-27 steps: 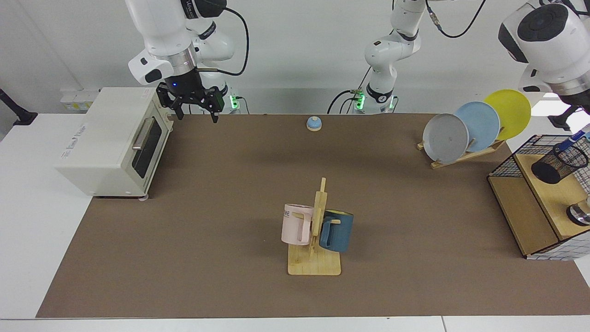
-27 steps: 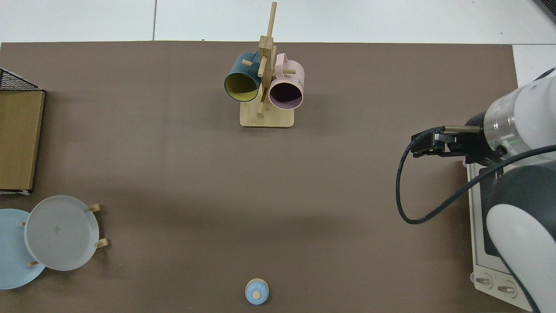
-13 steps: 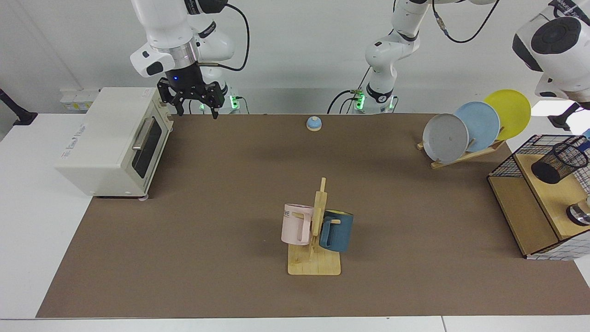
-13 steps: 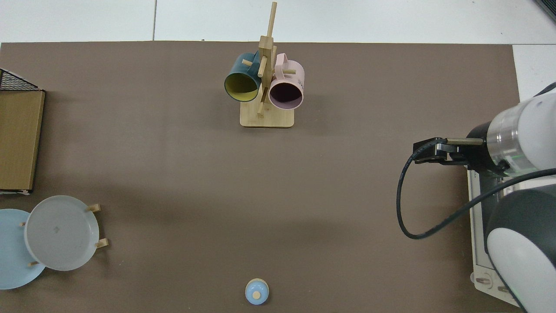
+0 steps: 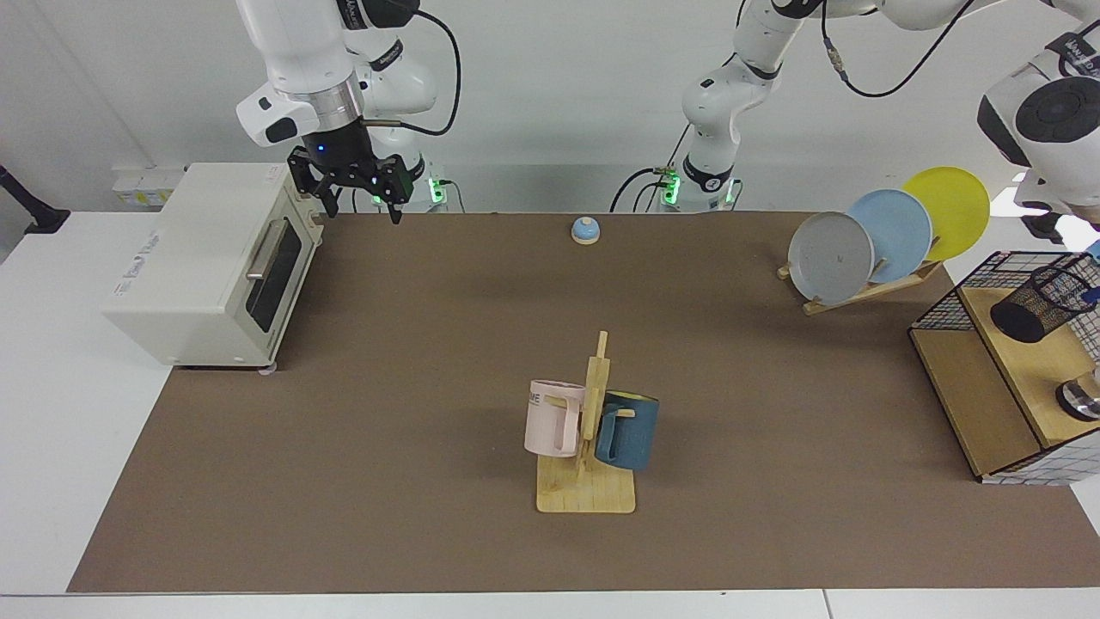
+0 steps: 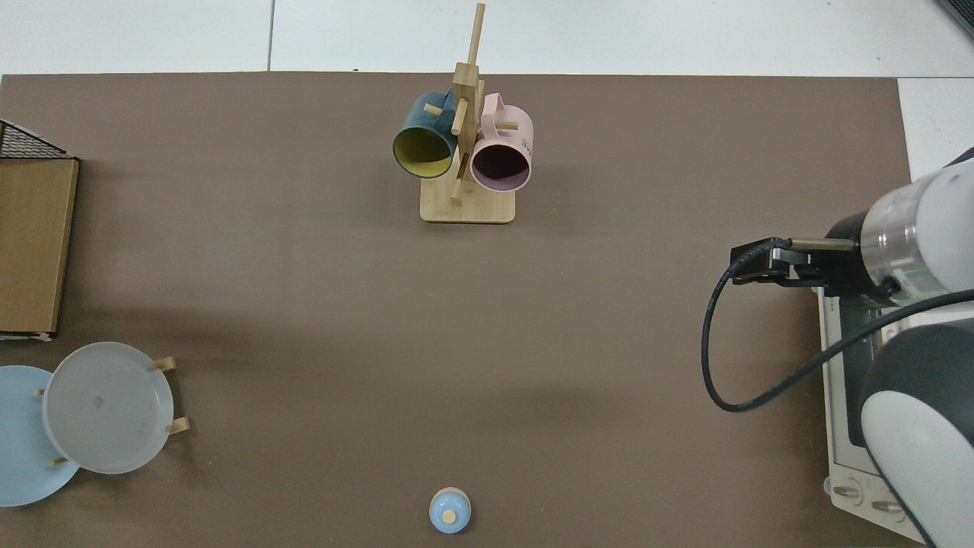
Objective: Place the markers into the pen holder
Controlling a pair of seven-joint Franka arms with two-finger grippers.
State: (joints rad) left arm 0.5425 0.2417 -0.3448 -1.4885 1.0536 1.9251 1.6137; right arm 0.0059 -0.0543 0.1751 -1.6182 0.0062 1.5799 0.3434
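In the facing view, the pen holder (image 5: pixel 1043 300) stands on the wooden shelf inside the wire basket (image 5: pixel 945 303) at the right side of the table. A small blue bit, likely the marker (image 5: pixel 1090 296), shows at the holder's rim, right at the picture's edge. Whether it sits fully inside I cannot tell. I judge the step in hand to be bringing the held marker to the holder, before the drop. The next move calls for the left arm (image 5: pixel 1053 112) to release the marker into the holder. That arm hangs above the basket with its wrist bent down. Its gripper lies past the frame edge, so its jaws cannot be seen. The right gripper (image 5: pixel 357 196) waits beside the toaster oven (image 5: pixel 193 266), pointing down with its jaws spread wide and empty.

In the top view, the right gripper (image 6: pixel 761 262) points straight down over the mat just beside the oven. Holder and marker are out of sight here.
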